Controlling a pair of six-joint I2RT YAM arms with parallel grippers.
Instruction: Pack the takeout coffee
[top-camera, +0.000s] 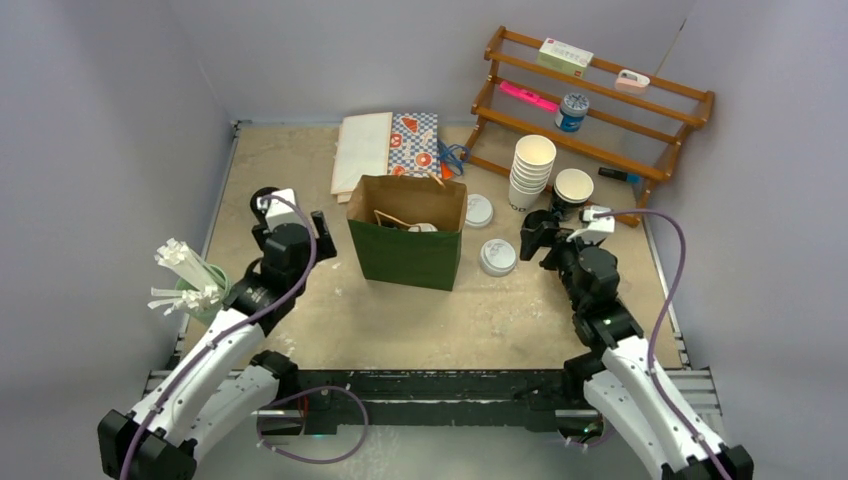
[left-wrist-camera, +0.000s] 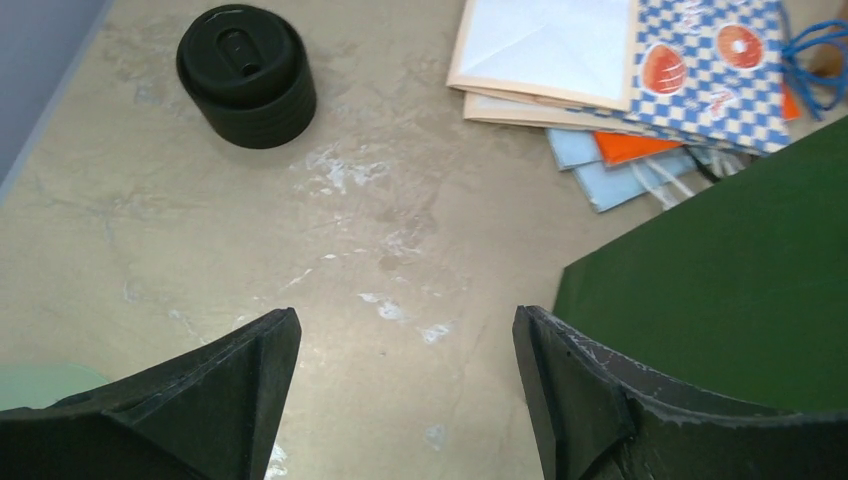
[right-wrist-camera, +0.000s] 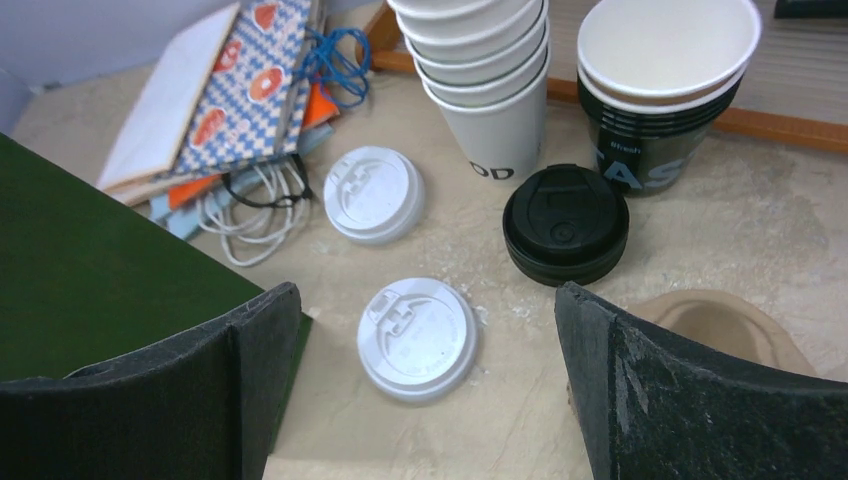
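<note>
Green paper bag stands open mid-frame, left gripper and right gripper flank it, both spread wide and empty, and the takeout coffee shows only as a white lid inside the bag's mouth.

Paper bag: dark green outside, kraft brown inside.
Flat bag stack: top one blue-and-white check with orange-red rounds; cream, orange and pale blue bags with it.
Nested cups: white, black lettering.
Dark cup stack: near-black walls, white lettering, white inside.
Loose lids: white.
Lid stack: black.
Rack: red-brown wood.
Table: mottled tan, white scuffs.
Straws: white.
Straw cup: pale green.
Arm cables: purple.
Left gripper, right gripper: black fingers.
</note>
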